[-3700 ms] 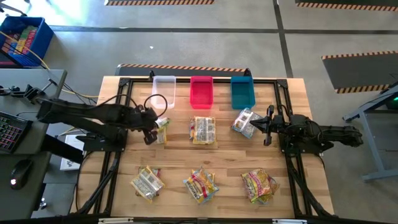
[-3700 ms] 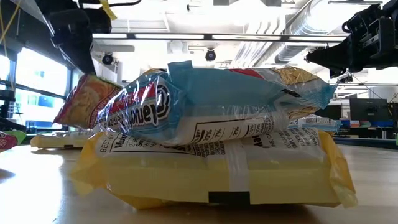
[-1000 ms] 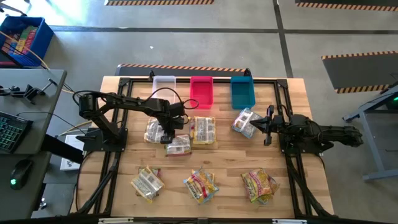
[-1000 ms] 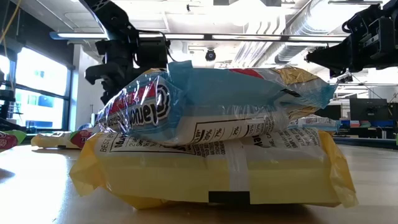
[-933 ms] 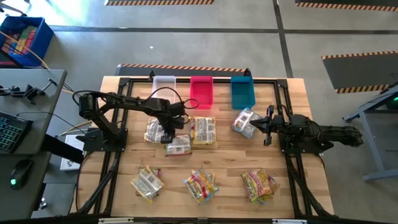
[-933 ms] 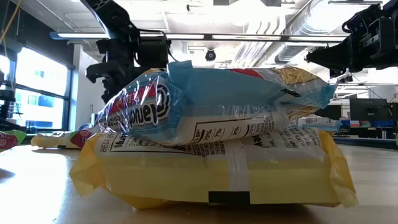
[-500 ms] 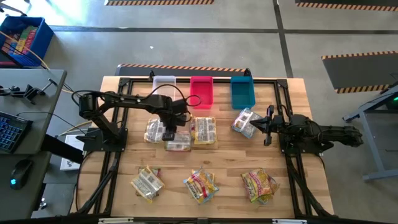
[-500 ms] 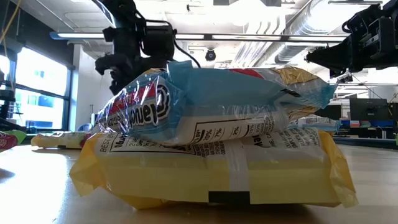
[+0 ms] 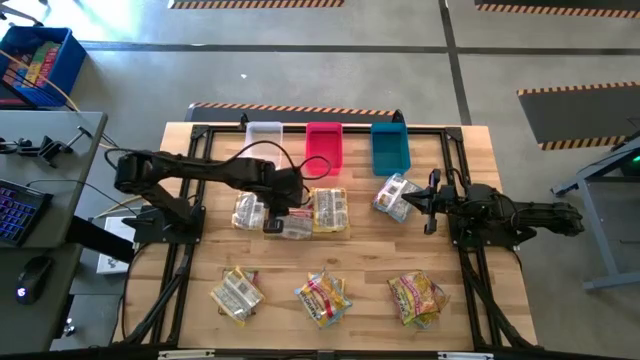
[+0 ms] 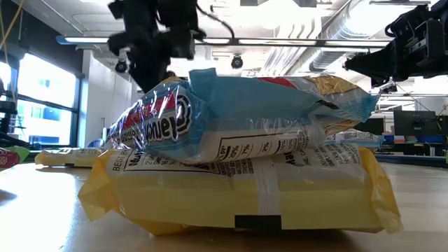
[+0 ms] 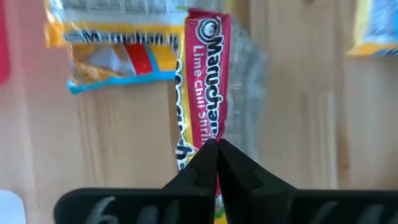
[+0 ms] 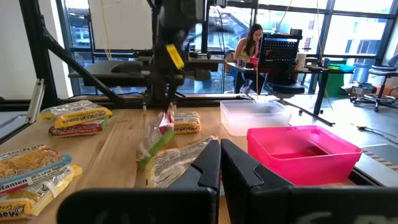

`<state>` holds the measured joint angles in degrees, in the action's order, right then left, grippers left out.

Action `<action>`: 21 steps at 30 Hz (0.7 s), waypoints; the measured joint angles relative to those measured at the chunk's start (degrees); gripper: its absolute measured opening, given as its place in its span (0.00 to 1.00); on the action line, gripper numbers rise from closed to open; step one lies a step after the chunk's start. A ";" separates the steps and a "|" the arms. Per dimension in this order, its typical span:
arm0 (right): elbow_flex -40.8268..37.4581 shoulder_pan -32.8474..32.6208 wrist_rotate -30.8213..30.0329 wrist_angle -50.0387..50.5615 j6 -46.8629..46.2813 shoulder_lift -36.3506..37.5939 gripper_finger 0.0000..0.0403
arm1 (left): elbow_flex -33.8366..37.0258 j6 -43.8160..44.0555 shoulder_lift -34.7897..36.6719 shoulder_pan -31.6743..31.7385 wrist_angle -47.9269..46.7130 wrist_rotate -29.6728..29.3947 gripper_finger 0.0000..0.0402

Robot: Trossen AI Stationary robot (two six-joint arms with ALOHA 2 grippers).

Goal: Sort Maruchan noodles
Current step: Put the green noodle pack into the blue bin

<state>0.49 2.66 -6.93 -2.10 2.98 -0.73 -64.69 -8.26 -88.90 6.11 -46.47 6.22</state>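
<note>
My left gripper (image 9: 272, 222) is over the table's middle, between two piles, and is shut on a reddish-pink Maruchan packet (image 9: 292, 226). The left wrist view shows that packet (image 11: 210, 68) edge-on under the fingers (image 11: 217, 149). In the right wrist view it (image 12: 159, 134) dangles from the left arm. My right gripper (image 9: 430, 200) waits shut at the table's right, just beside a silvery packet (image 9: 396, 196) lying flat. Other packets lie in piles (image 9: 327, 210) on the table. My left gripper pinches the reddish-pink packet between its two fingers at one end (image 11: 211, 134), coming from above and pointing down. The packet hangs below the fingers, turned on edge. Its lower end (image 12: 146, 160) is near the table; whether it touches, I cannot tell.
Clear (image 9: 264, 145), red (image 9: 323, 147) and teal (image 9: 390, 147) bins stand along the far edge. A silvery pile (image 9: 249, 211) lies left of my left gripper. Three more piles (image 9: 238, 293) (image 9: 322, 298) (image 9: 417, 297) line the near side. Two stacked packets (image 10: 238, 161) fill the low view.
My left gripper has come down and shifted toward the table's middle, and is now shut on the reddish-pink packet. The packet now hangs on edge.
</note>
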 joint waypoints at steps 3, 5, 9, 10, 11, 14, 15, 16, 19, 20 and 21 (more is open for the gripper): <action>-0.01 0.00 -0.12 -0.04 0.00 0.00 0.00 | -0.01 2.03 2.62 -1.47 0.16 -1.39 0.00; 0.00 -0.02 -0.23 -0.10 -0.05 0.00 0.00 | -0.02 3.26 3.87 -2.45 0.16 -2.38 0.00; -0.01 0.00 -0.39 -0.27 -4.92 0.00 0.00 | -0.02 5.05 4.86 -4.49 1.42 -4.63 0.00; -0.01 -0.02 -0.43 -0.30 -5.48 0.00 0.00 | -0.02 5.12 4.87 -4.95 1.69 -5.12 0.00; 0.00 0.00 -0.54 -0.58 -5.53 0.00 0.00 | -0.02 5.23 4.85 -5.33 1.81 -5.40 0.00; -0.01 -0.02 -1.14 -3.54 -5.55 -0.02 0.00 | -0.01 5.52 4.85 -6.24 2.65 -5.61 0.00; -0.01 -0.02 -1.58 -4.41 -5.57 -0.02 0.00 | 0.07 5.67 4.84 -6.46 3.52 -5.88 0.00; -0.01 -0.02 -1.97 -4.99 -5.70 -0.02 0.00 | 0.15 5.69 4.84 -6.76 4.36 -6.28 0.00; -0.02 -0.02 -3.90 -6.10 -6.62 -0.46 0.00 | 0.17 5.69 4.84 -7.48 5.12 -8.07 0.00; -0.02 -0.02 -4.58 -6.30 -7.14 -0.89 0.00 | 0.17 5.92 4.84 -7.64 5.45 -8.35 0.00; 0.00 0.00 -4.78 -6.26 -7.75 -1.52 0.00 | 0.20 6.25 4.84 -7.83 5.84 -8.39 0.00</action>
<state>0.49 2.65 -11.70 -8.36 -4.76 -2.25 -64.49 -2.00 -84.05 -1.72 -40.64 -2.17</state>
